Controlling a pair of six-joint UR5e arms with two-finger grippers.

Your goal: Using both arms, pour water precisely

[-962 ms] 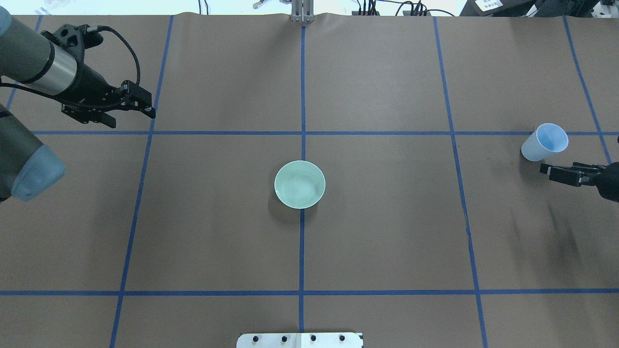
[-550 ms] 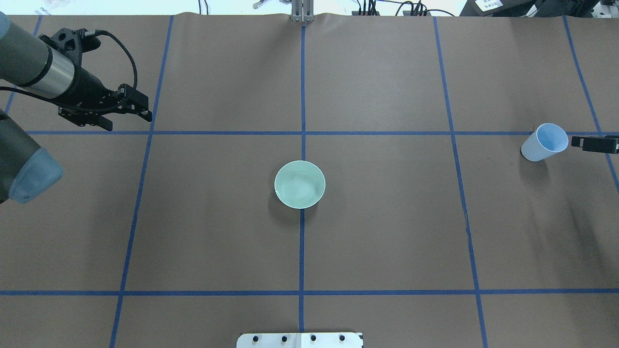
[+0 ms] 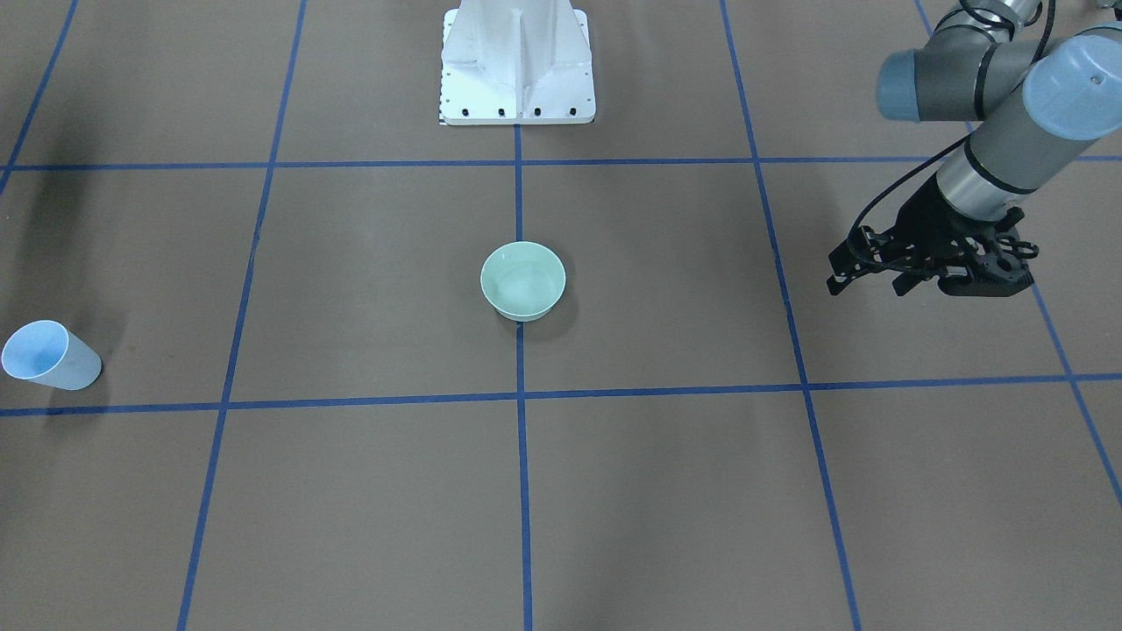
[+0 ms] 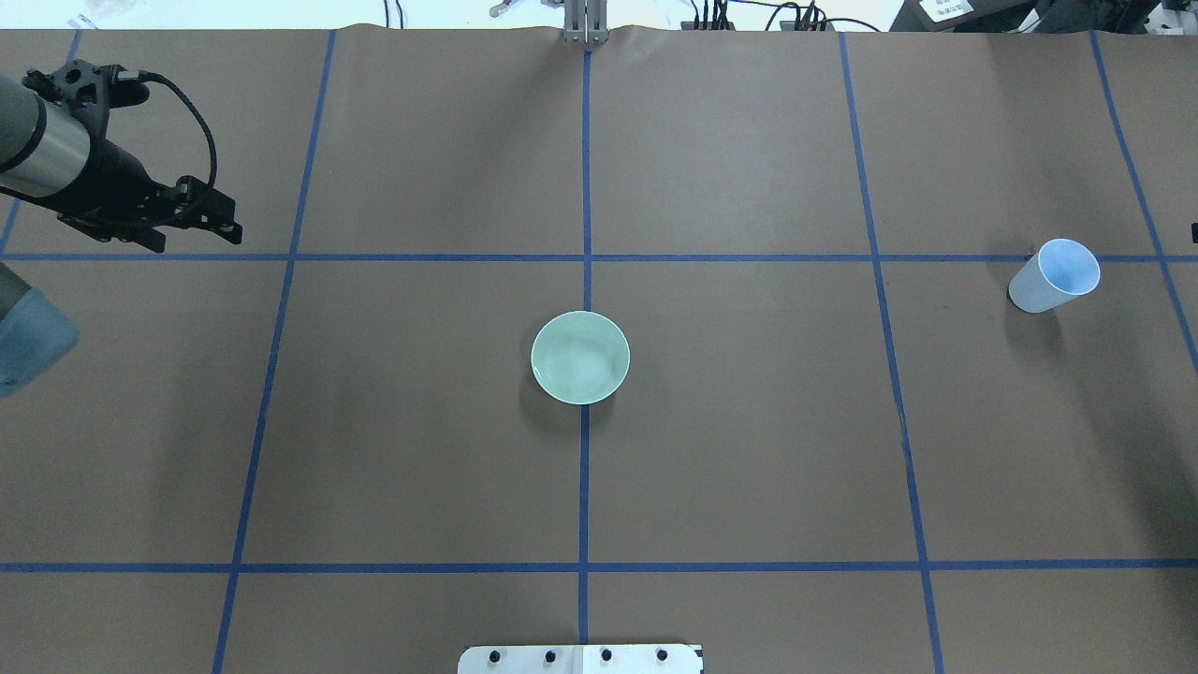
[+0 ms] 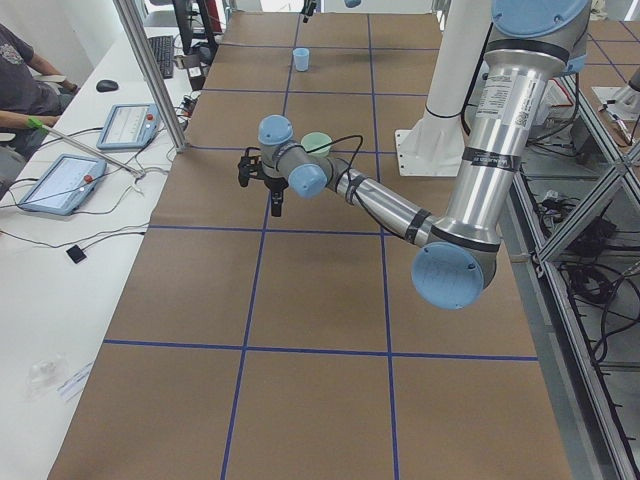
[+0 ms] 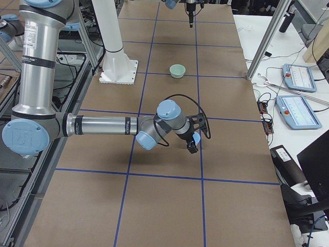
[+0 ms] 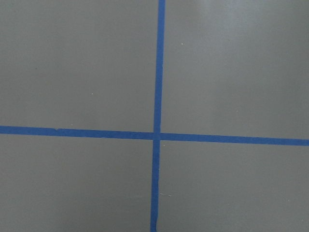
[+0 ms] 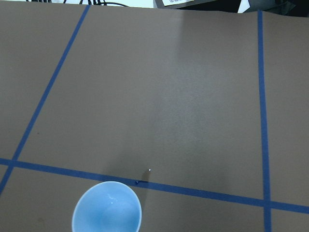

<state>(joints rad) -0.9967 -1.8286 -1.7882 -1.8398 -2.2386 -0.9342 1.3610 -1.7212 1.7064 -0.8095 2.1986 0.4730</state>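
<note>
The green bowl (image 4: 539,374) looks empty, centred on the counter (image 4: 749,449) for equal reach. The left claw (image 3: 868,282) hangs apart and empty; so does the right claw (image 6: 193,146).

left gripper (image 4: 198,236): pointing down, jaws apart | right gripper (image 6: 191,146): angled down, jaws apart

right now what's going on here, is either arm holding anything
Neither vessel is being held. The left hand hovers open and empty over the left side of the table, far from both vessels. The pale green bowl sits at the table's centre, and the pale blue cup stands upright near the right edge. The right hand hangs close to the cup, which shows just below its wrist camera. That hand is open too.
</note>
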